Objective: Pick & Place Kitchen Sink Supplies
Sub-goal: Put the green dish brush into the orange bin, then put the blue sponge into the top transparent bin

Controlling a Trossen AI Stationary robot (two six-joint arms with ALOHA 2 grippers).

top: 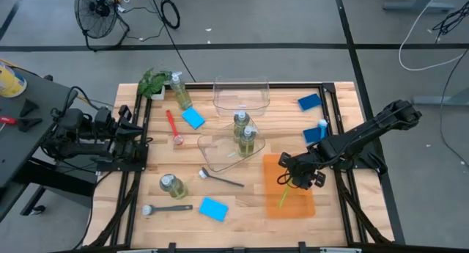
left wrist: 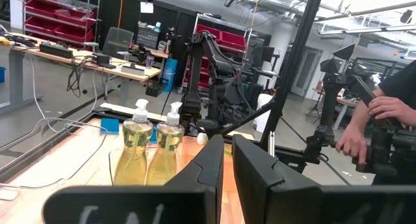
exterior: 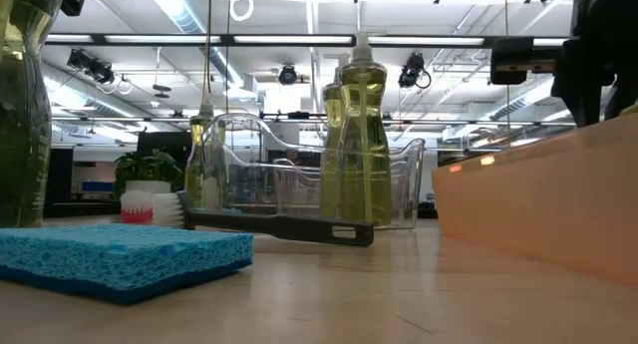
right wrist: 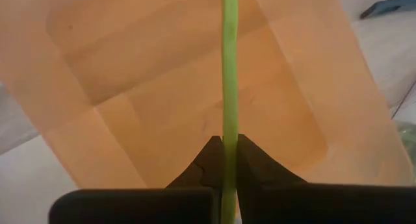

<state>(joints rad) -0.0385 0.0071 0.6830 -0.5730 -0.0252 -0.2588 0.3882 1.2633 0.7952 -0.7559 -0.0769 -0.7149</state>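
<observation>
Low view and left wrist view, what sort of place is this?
Most likely a robotics lab or workshop: exposed ceiling with strip lights, red storage racks, a cluttered workbench, and another robot arm beyond the table.

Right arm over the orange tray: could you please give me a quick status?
Right end effector shut on yellow-green stick, above orange tray. Left end effector shut, parked. Nothing blocking.

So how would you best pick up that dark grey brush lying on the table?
Grip the grey brush mid-handle, from straight above, claw fingers across the handle. It lies flat and slim on bare wood, its white head at one end, nothing crowding its middle.
</observation>
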